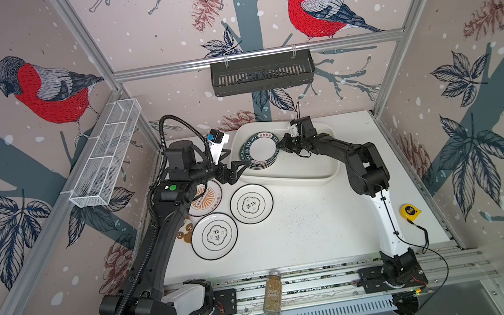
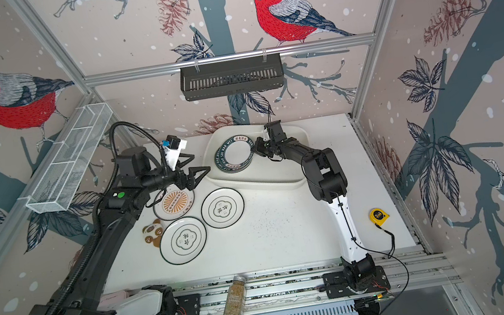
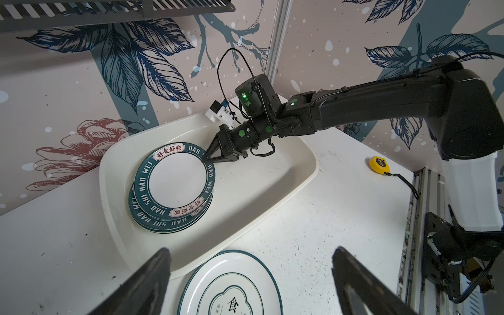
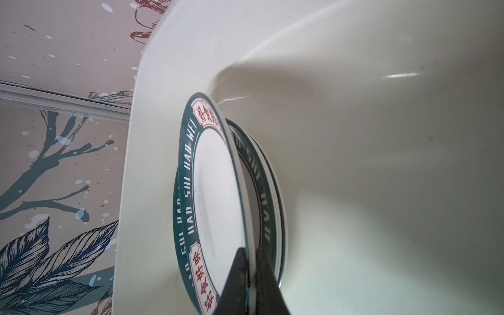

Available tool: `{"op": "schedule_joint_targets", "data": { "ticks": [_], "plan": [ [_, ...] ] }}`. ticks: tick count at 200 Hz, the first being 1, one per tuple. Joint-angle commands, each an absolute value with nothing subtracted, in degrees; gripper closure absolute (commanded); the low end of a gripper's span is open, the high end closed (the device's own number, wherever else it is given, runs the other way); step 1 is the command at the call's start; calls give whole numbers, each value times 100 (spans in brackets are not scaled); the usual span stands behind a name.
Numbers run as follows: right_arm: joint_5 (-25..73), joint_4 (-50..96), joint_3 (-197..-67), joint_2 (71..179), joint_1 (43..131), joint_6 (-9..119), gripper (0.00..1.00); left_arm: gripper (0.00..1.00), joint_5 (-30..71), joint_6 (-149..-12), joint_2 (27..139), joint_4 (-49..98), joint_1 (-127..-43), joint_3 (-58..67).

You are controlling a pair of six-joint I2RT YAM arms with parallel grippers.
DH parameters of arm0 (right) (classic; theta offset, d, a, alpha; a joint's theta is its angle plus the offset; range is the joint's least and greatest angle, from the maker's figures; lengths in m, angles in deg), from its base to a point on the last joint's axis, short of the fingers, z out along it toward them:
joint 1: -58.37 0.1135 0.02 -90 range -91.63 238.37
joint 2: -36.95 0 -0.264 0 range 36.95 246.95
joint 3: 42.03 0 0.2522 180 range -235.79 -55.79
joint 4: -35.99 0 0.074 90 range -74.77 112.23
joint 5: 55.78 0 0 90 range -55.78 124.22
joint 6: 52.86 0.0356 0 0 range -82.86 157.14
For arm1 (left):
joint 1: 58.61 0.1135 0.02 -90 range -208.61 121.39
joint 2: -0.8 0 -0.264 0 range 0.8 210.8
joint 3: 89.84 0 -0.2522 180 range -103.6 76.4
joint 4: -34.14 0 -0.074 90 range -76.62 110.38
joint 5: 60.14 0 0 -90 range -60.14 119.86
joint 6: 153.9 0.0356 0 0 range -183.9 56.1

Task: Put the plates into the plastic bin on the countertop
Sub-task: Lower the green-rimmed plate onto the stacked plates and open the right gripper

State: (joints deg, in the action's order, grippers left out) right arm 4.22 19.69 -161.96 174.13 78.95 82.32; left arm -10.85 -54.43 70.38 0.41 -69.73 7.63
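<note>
White matte countertop, crumb-speckled. At far side, large shallow white plastic bin, holding stacked round green-lettered plates, perhaps three. Top green-rimmed plate tilted, rim pinched by right gripper. Left gripper spread wide, empty, near bin's edge.

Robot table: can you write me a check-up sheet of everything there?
Surface: white countertop speckled with dark crumbs.
Job's things: green-rimmed plates stacked in the plastic bin, top green plate tilted; orange-centred plate and two black-rimmed plates outside on the countertop.
Clutter: brown coaster, yellow tape measure, spice jar on the front rail.
Pincers: left pincer open, empty; right pincer shut on the top green plate's rim.
Cables: black hose on left arm; thin wire along right arm.
Surroundings: bird wallpaper, black basket, wire rack.
</note>
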Motion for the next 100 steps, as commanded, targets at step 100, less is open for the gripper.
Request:
{"op": "schedule_joint_targets", "data": {
  "ticks": [100],
  "plan": [
    [647, 1331, -16498, 17404, 7949, 7760, 73, 8, -1277, -5423, 7058, 236, -6969, 754]
  ]
}}
